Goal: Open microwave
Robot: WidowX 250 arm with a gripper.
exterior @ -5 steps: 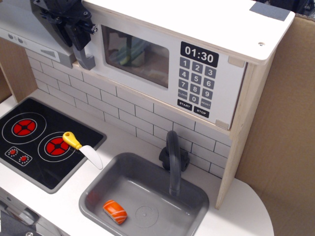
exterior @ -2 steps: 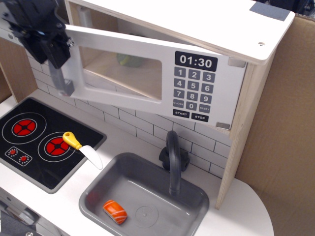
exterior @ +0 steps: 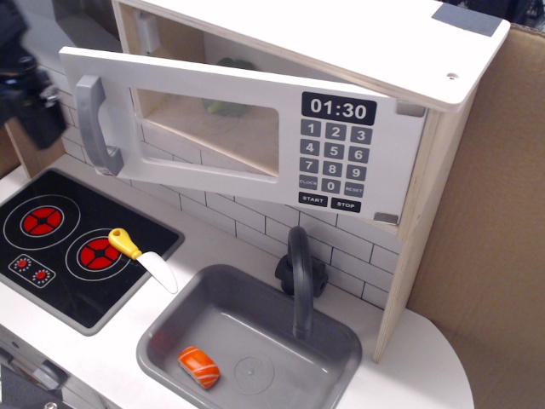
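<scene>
The pale wood microwave (exterior: 443,60) sits at the top of the toy kitchen. Its white door (exterior: 230,136) with the clear window stands partly swung open, hinged at the right by the black keypad (exterior: 336,149). The grey bar handle (exterior: 92,123) on the door's left edge is free. A green object (exterior: 226,106) shows inside. My black gripper (exterior: 30,102) is at the far left edge, blurred, a short way left of the handle and off it. I cannot tell how its jaws stand.
A black stovetop (exterior: 60,239) with red rings lies at lower left, with a yellow-handled toy knife (exterior: 140,256) at its right edge. A grey sink (exterior: 170,345) holds a piece of salmon sushi (exterior: 198,366), behind it a dark faucet (exterior: 298,273). A cardboard wall (exterior: 494,239) stands at right.
The door went from shut to partly open as my gripper pulled the handle out leftward. My gripper has since let go of the handle and moved further left.
</scene>
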